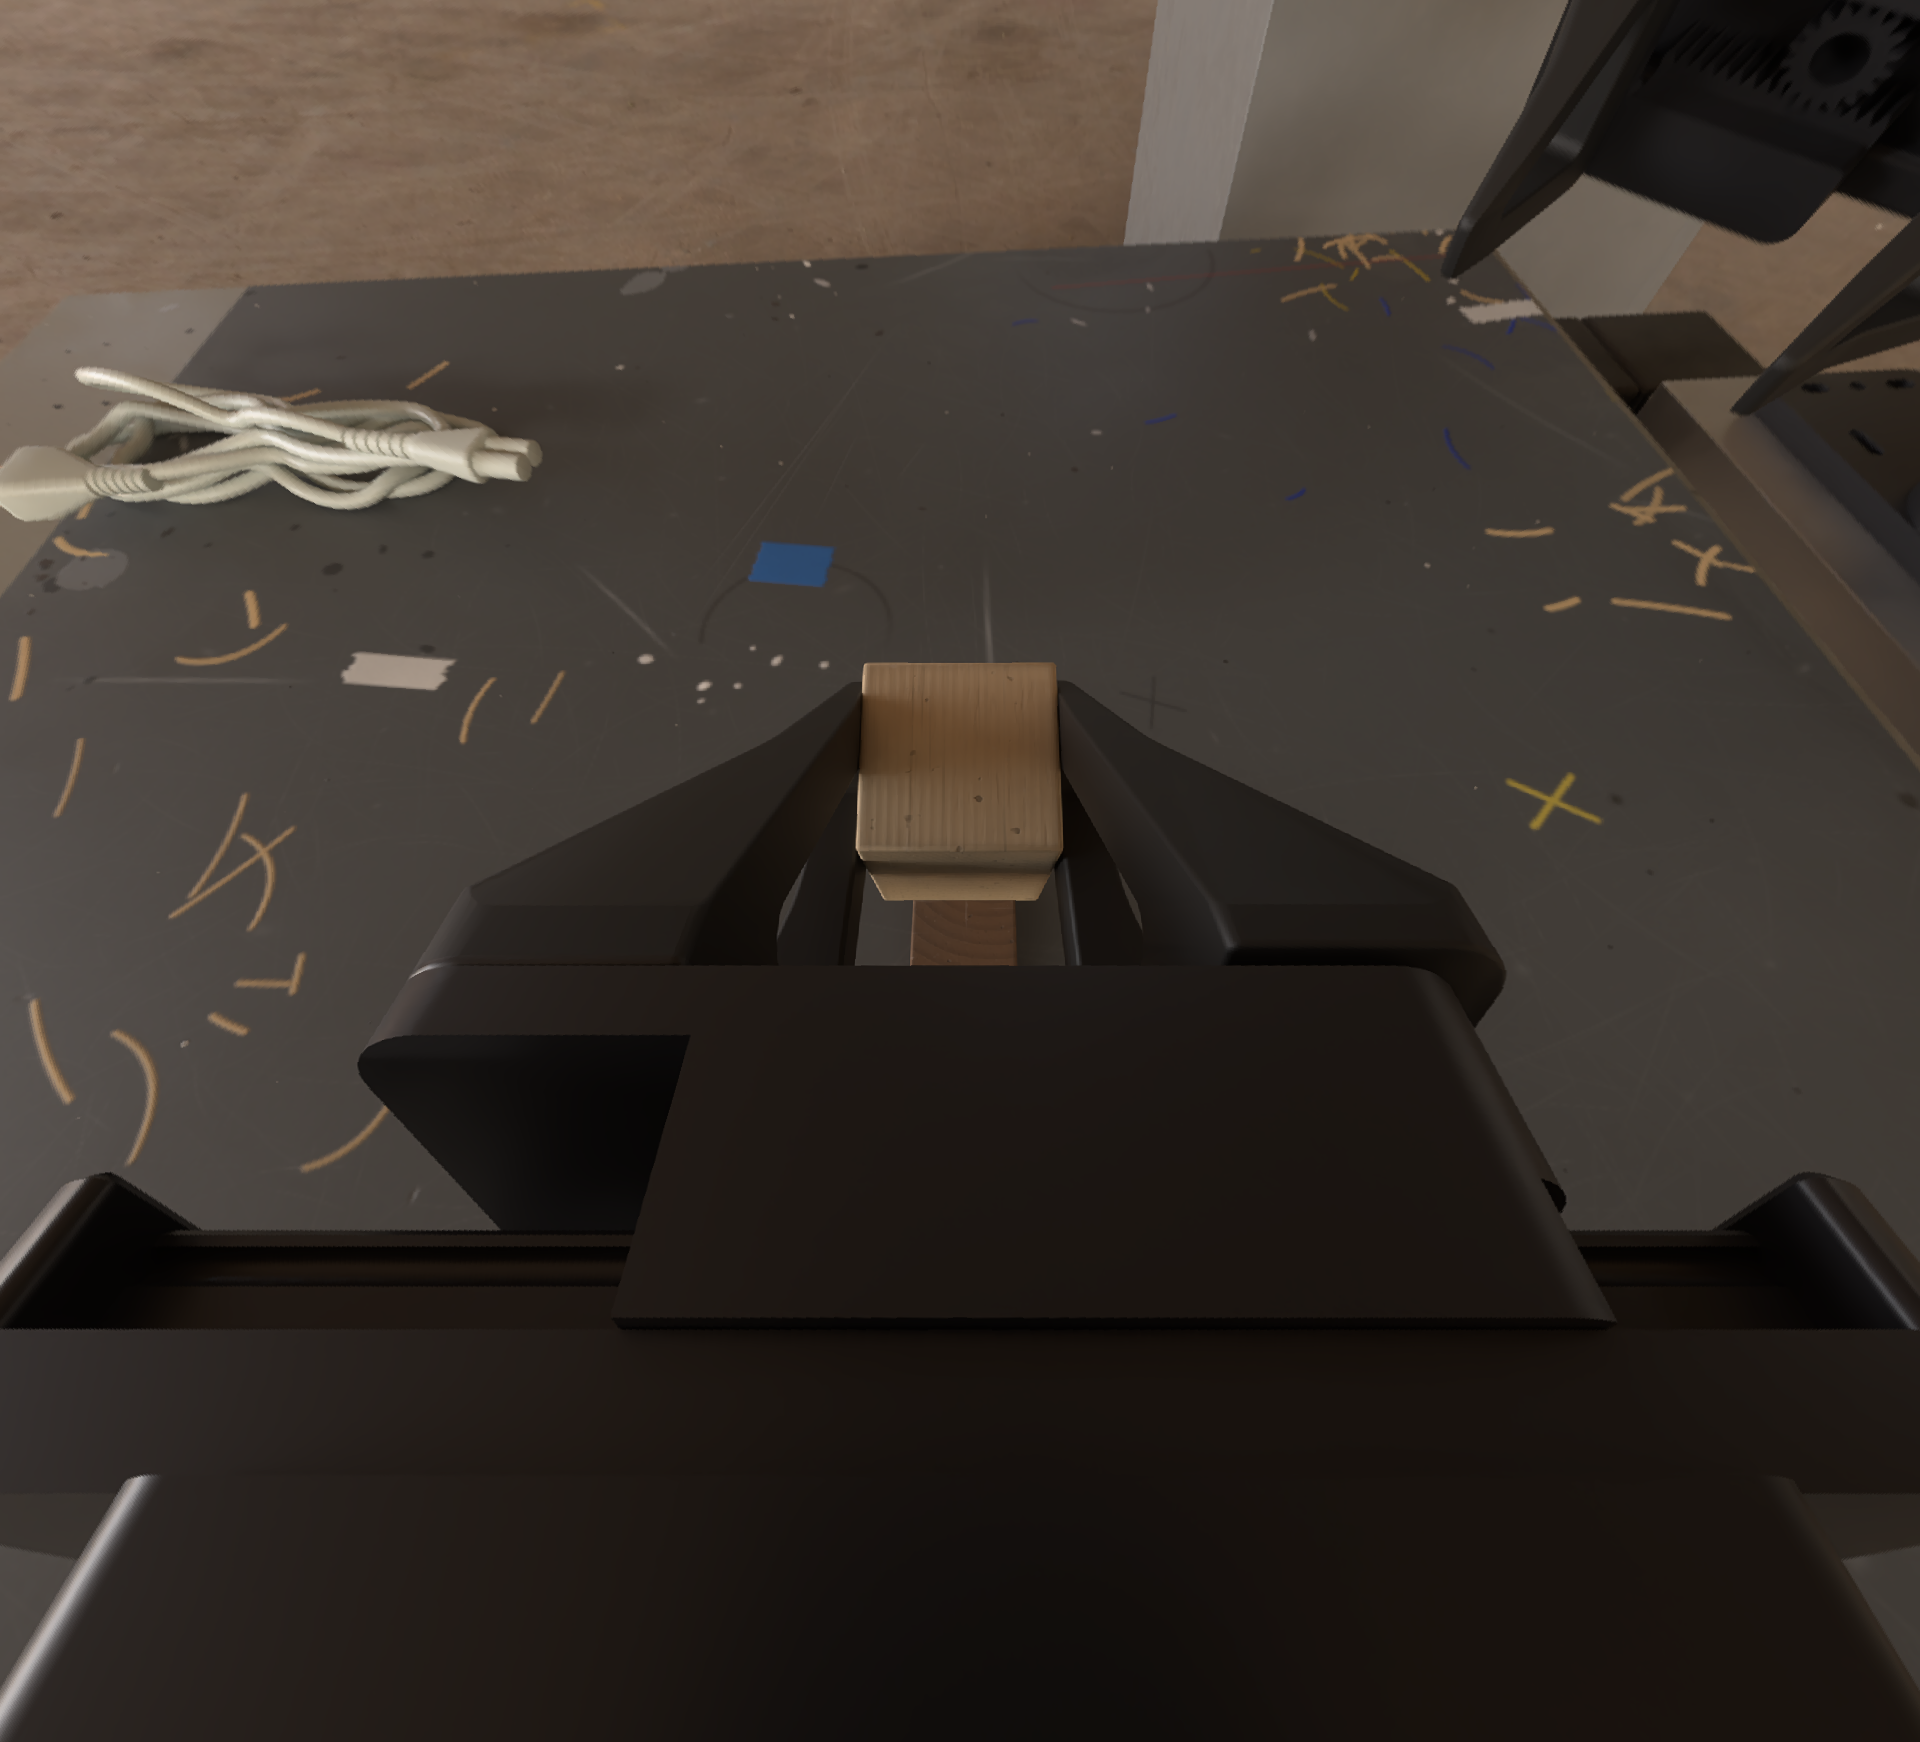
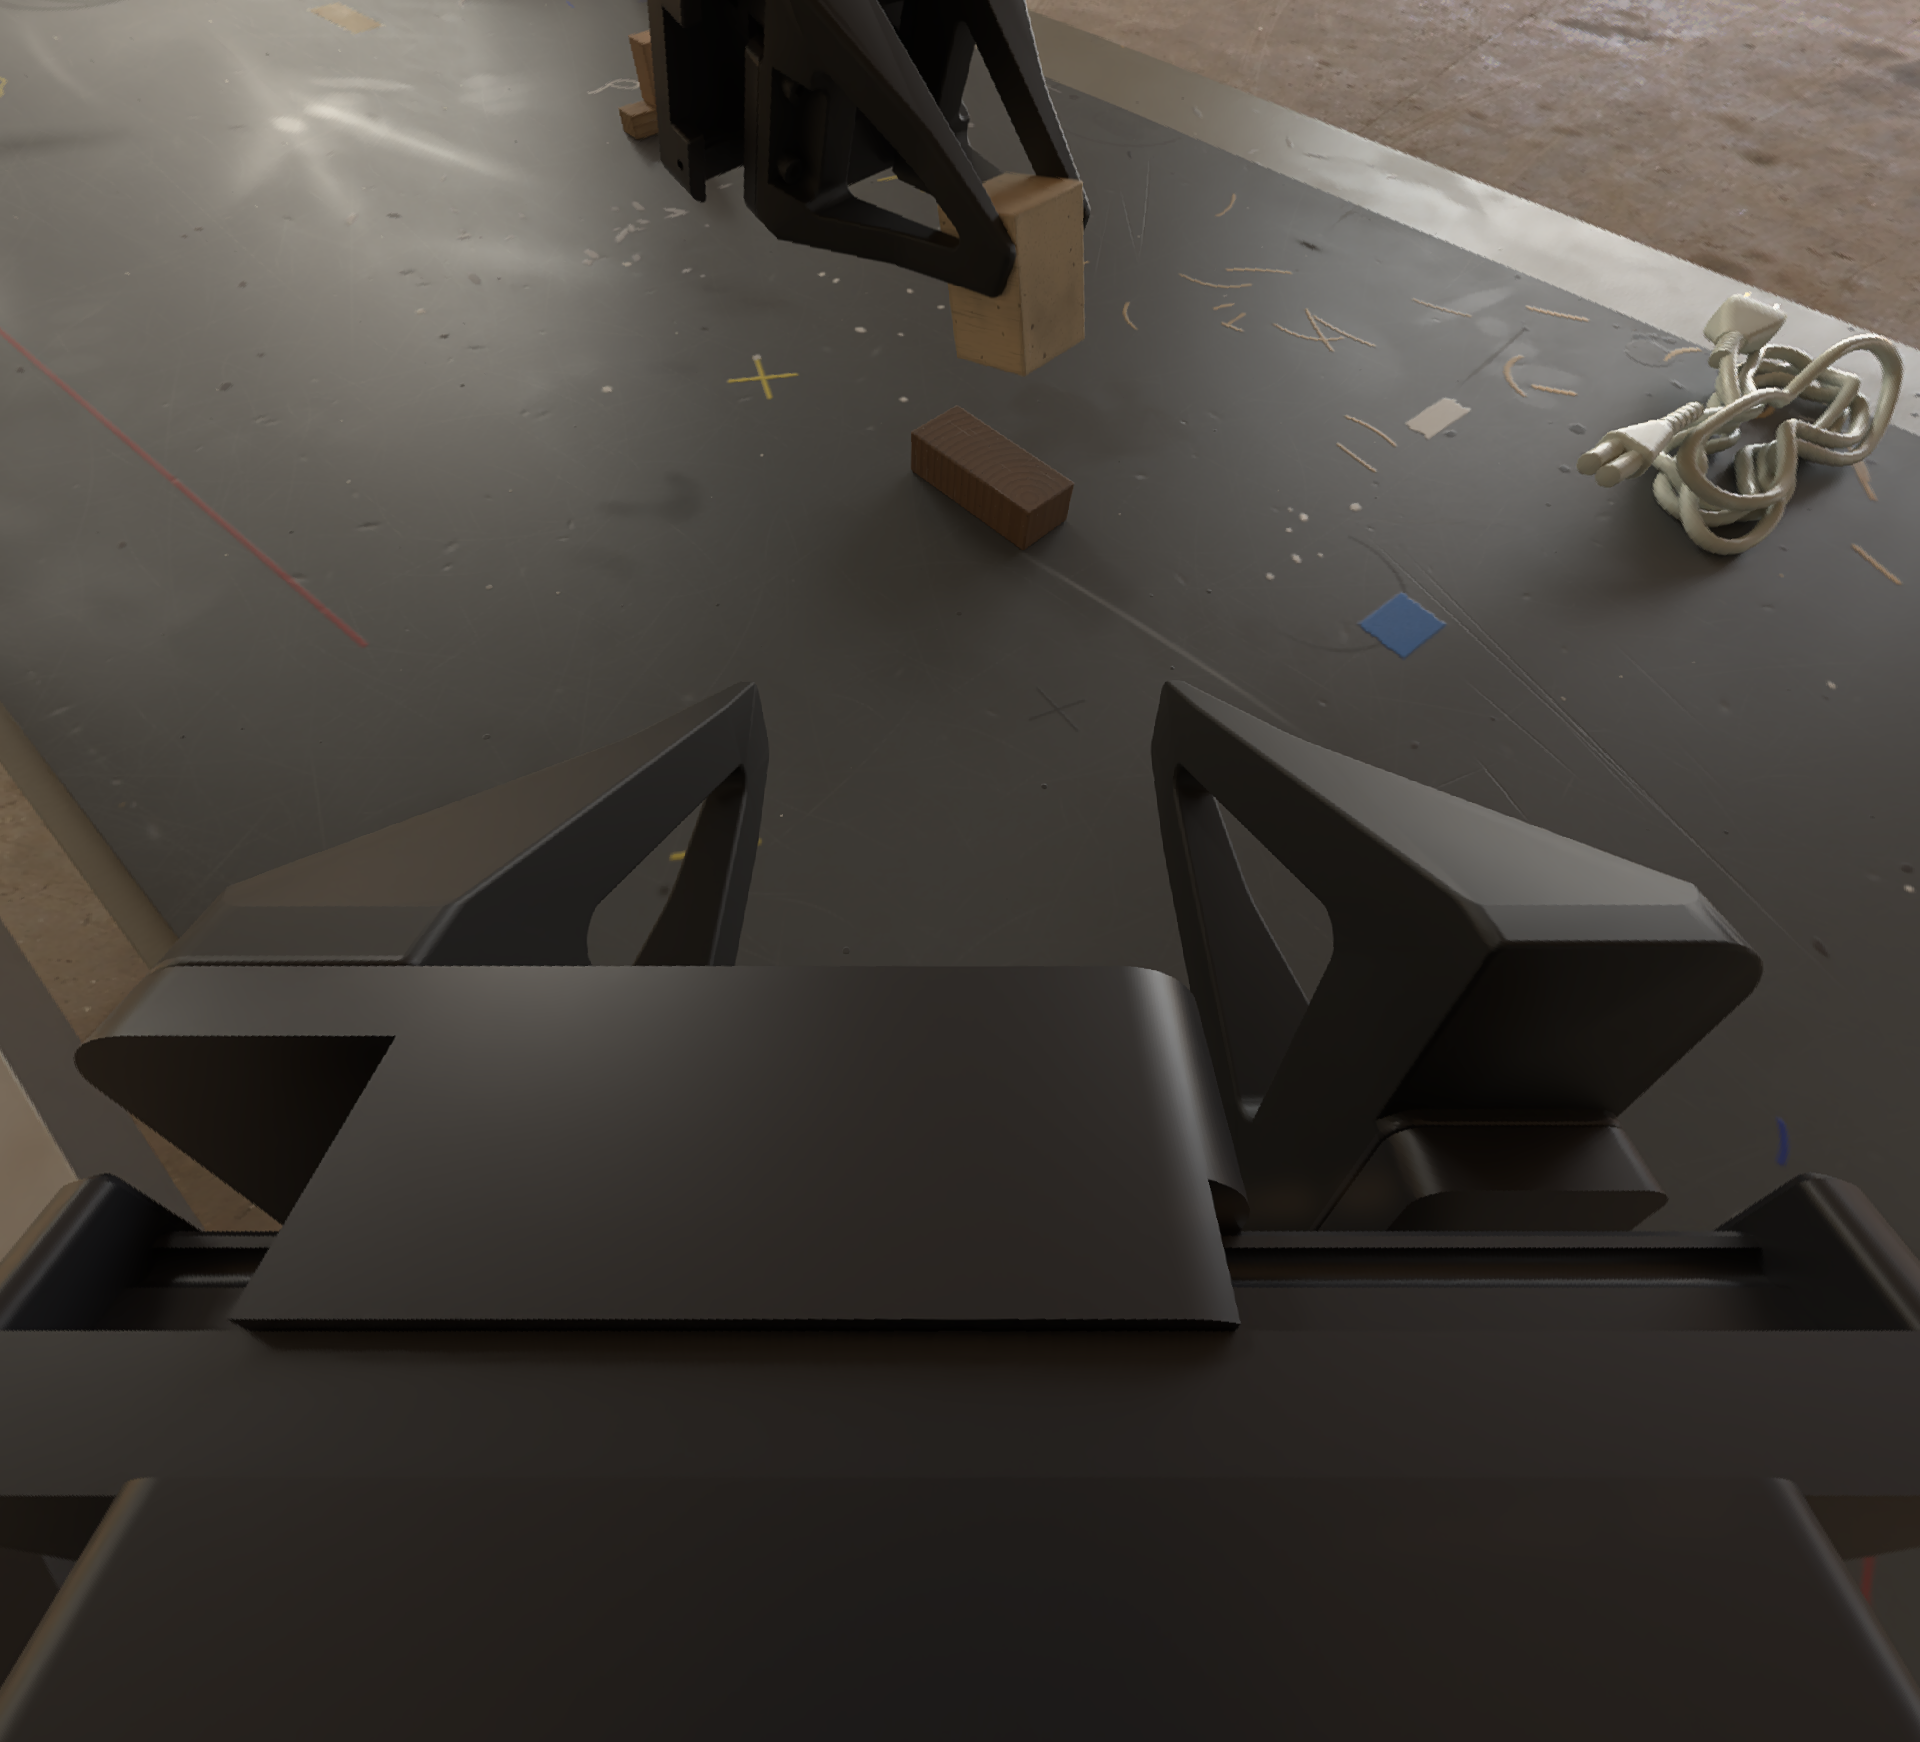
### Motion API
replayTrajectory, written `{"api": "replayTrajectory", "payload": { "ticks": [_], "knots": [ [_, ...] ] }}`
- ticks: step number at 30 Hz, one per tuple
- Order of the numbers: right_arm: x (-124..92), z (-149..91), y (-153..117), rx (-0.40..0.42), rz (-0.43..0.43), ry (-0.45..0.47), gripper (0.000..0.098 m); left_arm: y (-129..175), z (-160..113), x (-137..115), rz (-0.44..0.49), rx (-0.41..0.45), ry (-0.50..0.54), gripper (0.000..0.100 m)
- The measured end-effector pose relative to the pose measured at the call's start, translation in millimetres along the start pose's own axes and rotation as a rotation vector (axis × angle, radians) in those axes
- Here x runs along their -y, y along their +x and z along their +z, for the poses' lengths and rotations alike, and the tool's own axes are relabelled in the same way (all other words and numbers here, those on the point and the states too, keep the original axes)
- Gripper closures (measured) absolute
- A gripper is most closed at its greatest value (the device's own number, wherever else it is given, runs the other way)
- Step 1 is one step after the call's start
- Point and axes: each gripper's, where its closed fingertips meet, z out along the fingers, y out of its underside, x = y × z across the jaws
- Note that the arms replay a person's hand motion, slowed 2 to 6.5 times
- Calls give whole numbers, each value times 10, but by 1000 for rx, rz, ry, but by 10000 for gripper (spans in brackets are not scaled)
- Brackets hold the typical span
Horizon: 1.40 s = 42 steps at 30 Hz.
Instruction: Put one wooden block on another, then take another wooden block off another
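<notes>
My left gripper [image 1: 958,705] is shut on a light wooden block [image 1: 958,773] and holds it in the air. In the right wrist view the same left gripper [image 2: 1034,238] holds that light block [image 2: 1023,290] above and a little behind a dark brown wooden block [image 2: 990,474] that lies flat on the table. A strip of the dark block [image 1: 962,932] shows under the held block in the left wrist view. Two more light blocks [image 2: 639,92] sit far back, mostly hidden behind the left arm. My right gripper [image 2: 956,705] is open and empty, in front of the dark block.
A coiled white power cable [image 1: 270,451] lies at the table's left far side; it also shows in the right wrist view [image 2: 1756,435]. A blue tape square [image 2: 1403,622] and a yellow cross [image 2: 764,378] mark the dark table [image 2: 416,445]. The right gripper [image 1: 1704,134] hangs at top right.
</notes>
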Motion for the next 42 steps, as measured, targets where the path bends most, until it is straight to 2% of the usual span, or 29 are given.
{"api": "replayTrajectory", "payload": {
  "ticks": [18, 42],
  "knots": [
    [-40, 29, 25, 7, 9, -3, 349, -6, 196, -259, 36, -30, -146, 717],
    [-99, 102, 2, 26, 16, -16, 353, -32, 331, -307, 73, -18, -202, 717]
  ]
}}
